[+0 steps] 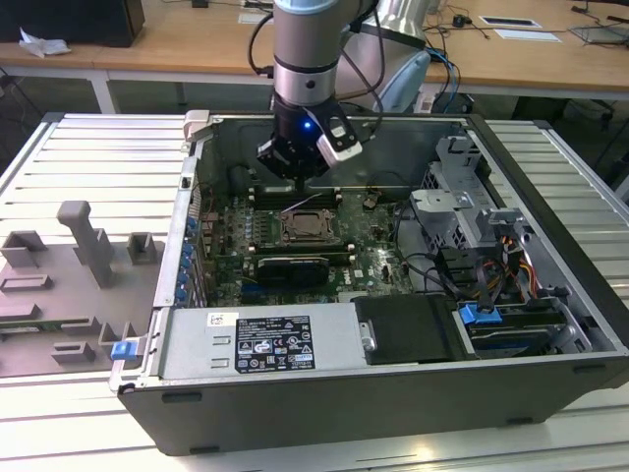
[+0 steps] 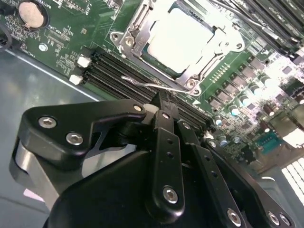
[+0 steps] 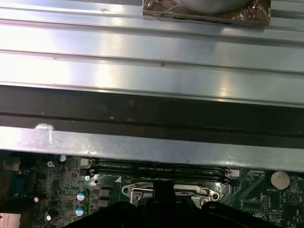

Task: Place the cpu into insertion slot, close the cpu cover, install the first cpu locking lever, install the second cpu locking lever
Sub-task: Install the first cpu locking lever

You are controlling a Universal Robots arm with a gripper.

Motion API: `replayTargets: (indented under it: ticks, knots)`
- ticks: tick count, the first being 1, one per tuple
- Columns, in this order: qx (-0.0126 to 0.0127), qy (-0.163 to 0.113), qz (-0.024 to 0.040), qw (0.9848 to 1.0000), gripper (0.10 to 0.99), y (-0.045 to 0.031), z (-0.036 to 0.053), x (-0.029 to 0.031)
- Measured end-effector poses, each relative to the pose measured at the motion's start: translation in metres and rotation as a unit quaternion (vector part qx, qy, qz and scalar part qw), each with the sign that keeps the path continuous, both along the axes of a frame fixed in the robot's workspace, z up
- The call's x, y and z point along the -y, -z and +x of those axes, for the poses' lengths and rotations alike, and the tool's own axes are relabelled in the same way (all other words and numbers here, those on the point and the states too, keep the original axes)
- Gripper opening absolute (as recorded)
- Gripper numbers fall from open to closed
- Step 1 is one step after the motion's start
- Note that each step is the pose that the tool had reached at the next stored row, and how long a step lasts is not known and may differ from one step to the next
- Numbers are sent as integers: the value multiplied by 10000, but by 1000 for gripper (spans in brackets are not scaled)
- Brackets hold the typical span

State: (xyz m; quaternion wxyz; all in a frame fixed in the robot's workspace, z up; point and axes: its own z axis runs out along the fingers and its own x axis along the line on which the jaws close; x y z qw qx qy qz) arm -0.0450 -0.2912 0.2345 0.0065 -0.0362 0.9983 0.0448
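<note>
1. At the exterior view's left, pale grey moulded fixture blocks [image 1: 86, 246] sit on the ribbed silver metal table [image 1: 88, 147], and a small blue clip [image 1: 123, 348] sits at the case's near corner
2. The open dark grey metal computer case [image 1: 393, 418] lies on its side; a silver-grey metal box with a white label [image 1: 260, 342] lies along its near edge, with the green motherboard [image 1: 221, 236] behind it
3. The black gripper [image 1: 295, 162] hangs on the silver-and-blue arm [image 1: 305, 49] above the board's far edge, just behind the socket; in the second wrist view the gripper [image 2: 163, 100] has its jaws pressed together, with nothing seen between them
4. The flat square cpu [image 2: 178, 40], pale silvery on top, lies seated in the socket, and the thin grey metal cpu cover [image 2: 159, 66] is down, framing it
5. A thin bright wire lever [image 2: 152, 85] crosses between fingertips and socket; I cannot tell whether it touches them
6. At the exterior view's right stand a grey metal drive cage [image 1: 457, 187] and a blue plastic tab [image 1: 479, 317]
</note>
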Motion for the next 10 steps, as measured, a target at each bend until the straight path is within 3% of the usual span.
replayTargets:
  ticks: [3, 10]
  knots:
    - [0, -12, 2, 10000, 106, 38, 80, -10]
    - [21, -12, 58, 10000, 106, 51, 114, -11]
